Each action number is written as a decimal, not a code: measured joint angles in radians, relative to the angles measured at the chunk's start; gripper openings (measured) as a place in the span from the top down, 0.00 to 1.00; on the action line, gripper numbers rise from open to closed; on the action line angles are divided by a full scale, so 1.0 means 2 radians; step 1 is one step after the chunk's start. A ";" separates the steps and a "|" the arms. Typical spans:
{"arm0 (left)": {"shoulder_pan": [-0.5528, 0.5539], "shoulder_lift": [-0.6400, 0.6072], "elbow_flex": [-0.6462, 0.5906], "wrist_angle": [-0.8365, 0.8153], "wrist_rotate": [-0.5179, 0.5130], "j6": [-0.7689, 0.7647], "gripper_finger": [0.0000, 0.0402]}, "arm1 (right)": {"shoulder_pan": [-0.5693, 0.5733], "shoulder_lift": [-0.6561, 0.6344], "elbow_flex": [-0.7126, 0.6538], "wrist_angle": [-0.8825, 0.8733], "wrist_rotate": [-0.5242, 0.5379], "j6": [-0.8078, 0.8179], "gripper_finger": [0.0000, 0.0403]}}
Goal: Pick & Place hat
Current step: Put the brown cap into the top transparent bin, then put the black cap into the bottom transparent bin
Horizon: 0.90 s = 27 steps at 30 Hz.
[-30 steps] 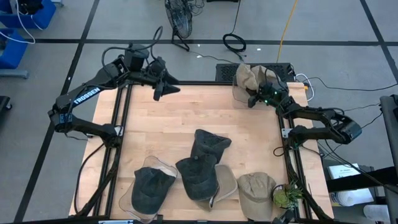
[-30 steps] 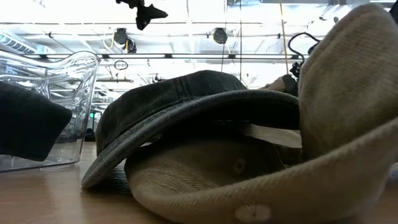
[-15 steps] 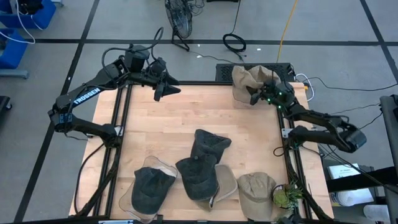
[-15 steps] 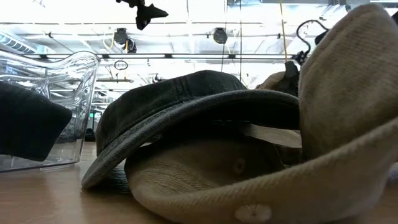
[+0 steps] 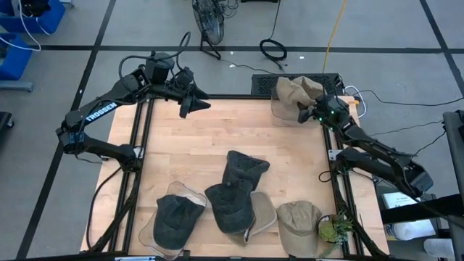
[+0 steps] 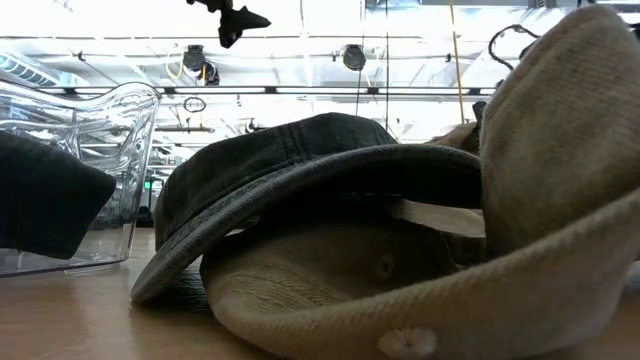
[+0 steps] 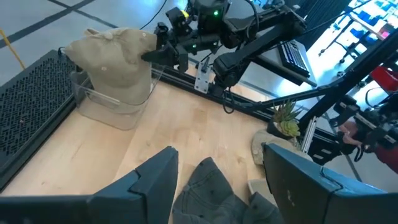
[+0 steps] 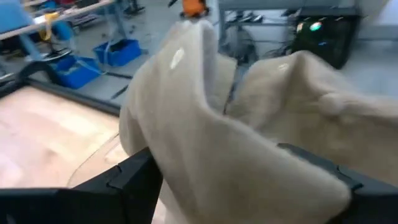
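Observation:
A tan hat [image 5: 293,93] sits crown up on a clear plastic container [image 7: 115,102] at the table's far right corner. My right gripper [image 5: 304,114] is level at the hat's right side and open, its two fingers [image 8: 134,180] wide apart with tan cloth [image 8: 236,124] between them. In the left wrist view it shows as the dark fingers [image 7: 157,55] against the hat [image 7: 118,53]. My left gripper [image 5: 191,106] hangs open above the far left part of the table, nothing between its fingers. My right gripper's open fingers stand on either side of the tan hat's right side [image 7: 148,59], coming level from the table's right. The hat's own cloth covers the spot, so I cannot tell whether they touch it. The hat rests on the container.
Several more hats lie near the front edge: dark ones [image 5: 243,170] [image 5: 228,206], one dark hat in a clear tub [image 5: 174,217], and tan ones [image 5: 297,223]. A small plant [image 5: 333,228] stands at the near right corner. Bare wood [image 5: 210,138] spans the table's middle.
My right gripper has opened and drawn back a little toward the table's right edge. The tan hat it carried has settled on the clear container and stays there.

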 joint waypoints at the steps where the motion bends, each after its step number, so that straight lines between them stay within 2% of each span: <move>1: 0.000 0.000 0.000 0.000 0.000 0.000 0.42 | 0.000 -0.009 0.000 -0.001 0.001 -0.003 0.32; 8: -0.004 0.000 0.000 0.000 0.000 -0.002 0.42 | 0.000 -0.060 0.000 -0.040 0.039 -0.007 0.38; 19: -0.023 0.000 0.000 0.000 0.001 0.001 0.42 | 0.000 -0.089 0.013 -0.087 0.032 0.001 0.39; 23: -0.023 0.000 0.000 0.000 0.001 0.001 0.42 | 0.000 -0.094 0.039 -0.148 -0.013 -0.011 0.39; 27: -0.023 0.000 0.000 0.000 0.001 0.001 0.42 | 0.000 -0.095 0.072 -0.212 0.025 -0.027 0.40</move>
